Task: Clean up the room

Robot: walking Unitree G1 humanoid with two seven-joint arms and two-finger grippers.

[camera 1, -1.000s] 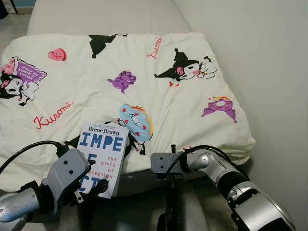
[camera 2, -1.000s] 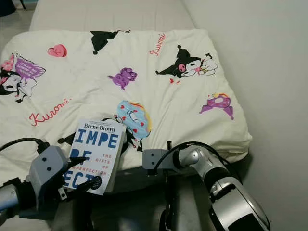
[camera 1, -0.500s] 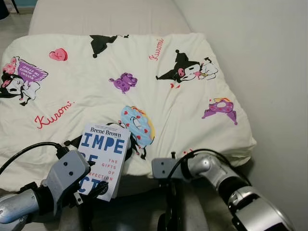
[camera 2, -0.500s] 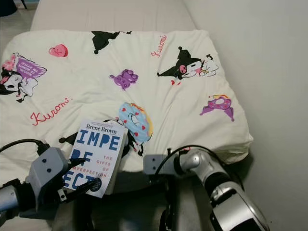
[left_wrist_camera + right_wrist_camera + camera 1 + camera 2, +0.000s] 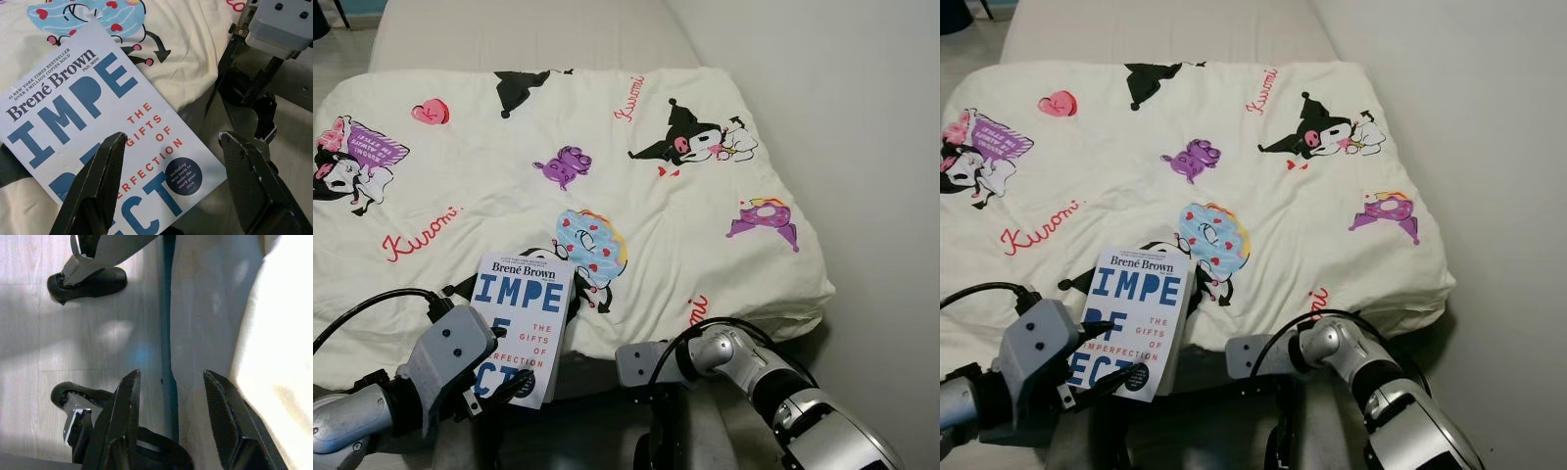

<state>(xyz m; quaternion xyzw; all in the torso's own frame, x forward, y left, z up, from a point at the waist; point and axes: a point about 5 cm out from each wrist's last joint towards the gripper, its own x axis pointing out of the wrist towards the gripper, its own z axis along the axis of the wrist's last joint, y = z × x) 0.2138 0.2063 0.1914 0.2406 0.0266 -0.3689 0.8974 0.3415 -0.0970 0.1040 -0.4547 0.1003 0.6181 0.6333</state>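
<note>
A white book point(image 5: 522, 325) with big blue letters and the name Brené Brown lies face up at the near edge of the cartoon-printed blanket point(image 5: 607, 176). Its lower end hangs a little past the bed's edge. My left gripper point(image 5: 173, 142) is open and hovers over the book's lower half point(image 5: 98, 147), one finger point(image 5: 98, 186) above the cover and the other finger point(image 5: 254, 181) past its side. My right gripper point(image 5: 172, 377) is open with nothing in it, pointing down at the floor beside the bed's side. Its wrist point(image 5: 641, 362) sits just below the blanket's near edge.
The cream blanket covers the near part of the bed, with bare mattress point(image 5: 529, 34) beyond it. A white wall point(image 5: 862, 147) runs close along the right. Pale wooden floor point(image 5: 58, 333) and my own black feet point(image 5: 88, 284) lie below.
My right gripper has sunk lower, below the blanket's edge. The left gripper and the book have stayed where they were.
</note>
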